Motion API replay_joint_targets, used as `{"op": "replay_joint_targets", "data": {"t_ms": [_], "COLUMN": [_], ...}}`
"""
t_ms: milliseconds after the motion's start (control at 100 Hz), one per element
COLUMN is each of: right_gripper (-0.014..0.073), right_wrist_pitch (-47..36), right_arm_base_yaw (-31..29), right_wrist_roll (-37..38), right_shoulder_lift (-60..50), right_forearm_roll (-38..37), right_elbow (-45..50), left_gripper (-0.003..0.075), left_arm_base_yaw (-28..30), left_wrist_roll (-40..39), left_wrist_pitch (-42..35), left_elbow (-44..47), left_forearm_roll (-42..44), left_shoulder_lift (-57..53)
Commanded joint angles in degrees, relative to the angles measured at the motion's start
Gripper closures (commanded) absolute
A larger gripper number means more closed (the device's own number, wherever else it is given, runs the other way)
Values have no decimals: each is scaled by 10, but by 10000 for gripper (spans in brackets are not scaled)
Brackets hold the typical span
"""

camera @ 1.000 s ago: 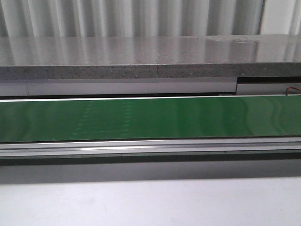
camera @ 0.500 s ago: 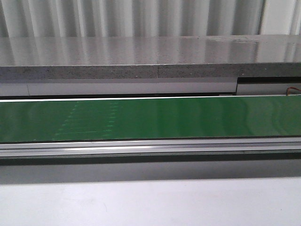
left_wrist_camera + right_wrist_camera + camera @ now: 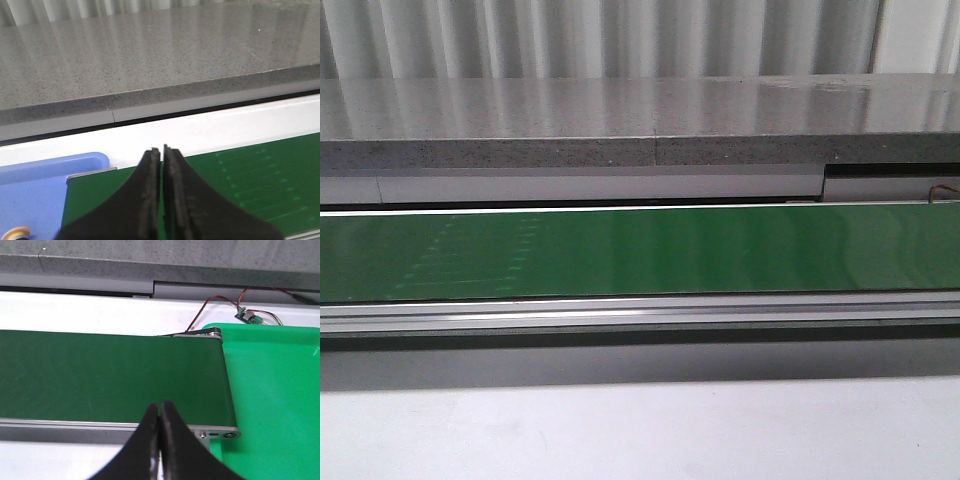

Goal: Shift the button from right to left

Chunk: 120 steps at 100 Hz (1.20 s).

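Corrugated grey wall panels close off the back of the scene, and in front of them a speckled stone ledge [image 3: 620,120] runs the full width above a green conveyor belt [image 3: 650,250] set in pale rails on the white surface [image 3: 640,430].

Neither arm shows in the front view. The left tool [image 3: 161,155] hovers over the belt's left end with its black fingers pressed together, nothing between them. Just beside that end lies a blue tray [image 3: 30,195], and at its lower corner a small orange-yellow ring [image 3: 15,234] peeks in; it may be a button's cap, but too little shows to be sure. The right tool [image 3: 159,410] hangs over the belt's right end, fingers likewise together and empty. Next to it sits a green tray [image 3: 270,390], bare where visible, and behind that a small circuit board [image 3: 247,315] with red and black wires [image 3: 210,307].

No button is plainly visible on the belt or in the green tray, so the task reads as sitting at a waiting or reset point rather than mid-carry. The next move calls for no further pick on the right side, as the button seems to be in the blue tray already.

Little stands in the way; the belt's edge rail and the trailing wires are the only things to steer clear of.
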Motion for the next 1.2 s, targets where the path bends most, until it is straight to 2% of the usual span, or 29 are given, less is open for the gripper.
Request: {"op": "replay_joint_targets", "data": {"t_ms": [0,670,870,940,1090,1190], "right_gripper": [661,661,661,661,661,661], "right_wrist_pitch": [-38,-38,-38,-38,-38,-38], "right_arm_base_yaw": [1,1,1,1,1,1], "right_wrist_roll": [-3,-3,-3,-3,-3,-3], "right_shoulder_lift": [2,2,2,2,2,2], "right_forearm_roll": [1,1,1,1,1,1], "right_elbow": [-16,-16,-16,-16,-16,-16], "left_gripper": [740,740,740,740,740,740], "left_arm_base_yaw": [-5,-13,-26,-43,-77,-81], "left_wrist_roll": [-3,-3,-9,-66,-312,-338], "left_wrist_pitch": [-30,-31,-76,-99,-146,-170], "left_elbow": [-16,-16,-16,-12,17,46], "left_forearm_roll": [-16,-16,1,61,294,320], "left_shoulder_lift": [1,1,0,-3,-22,-39]}}
